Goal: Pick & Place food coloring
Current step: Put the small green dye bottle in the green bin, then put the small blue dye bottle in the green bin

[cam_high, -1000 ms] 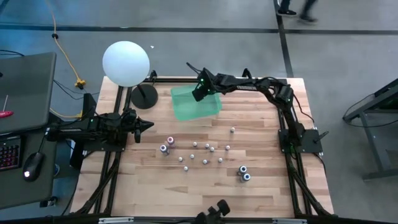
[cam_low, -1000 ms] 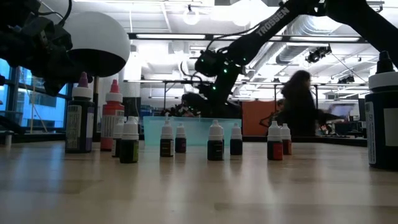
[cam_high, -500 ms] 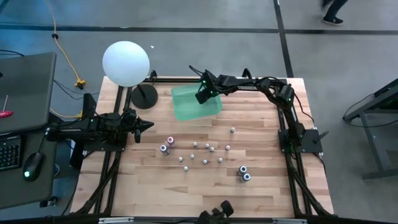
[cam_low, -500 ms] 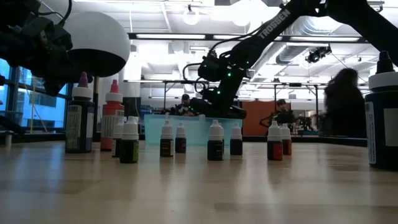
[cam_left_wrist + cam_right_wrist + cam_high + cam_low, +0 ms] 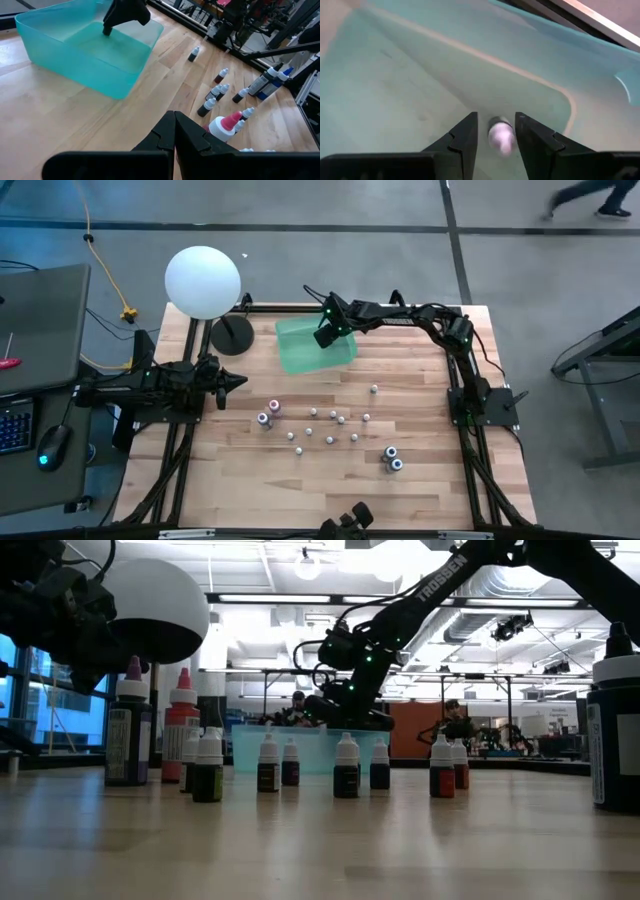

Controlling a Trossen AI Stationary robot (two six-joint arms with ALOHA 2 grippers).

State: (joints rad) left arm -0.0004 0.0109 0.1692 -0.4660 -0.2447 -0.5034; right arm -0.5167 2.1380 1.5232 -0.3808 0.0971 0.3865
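My right gripper [image 5: 494,134] is down inside the green bin, fingers parted around a little bottle [image 5: 500,136]; loose there, it might bounce or roll.

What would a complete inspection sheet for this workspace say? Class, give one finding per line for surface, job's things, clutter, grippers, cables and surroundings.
Surface: wooden table, light slats, black frame.
Job's things: food coloring bottles stand scattered mid-table; teal bin at the far side; one small bottle lies between the right fingers inside the bin.
Clutter: white globe lamp on a black base at the far left corner.
Grippers: right gripper down inside the bin, fingers apart around the bottle; left gripper at the left edge, fingers shut, holding nothing.
Cables: yellow cable on the floor, left of the table.
Surroundings: laptop, keyboard and mouse at left; a person walking at top right.
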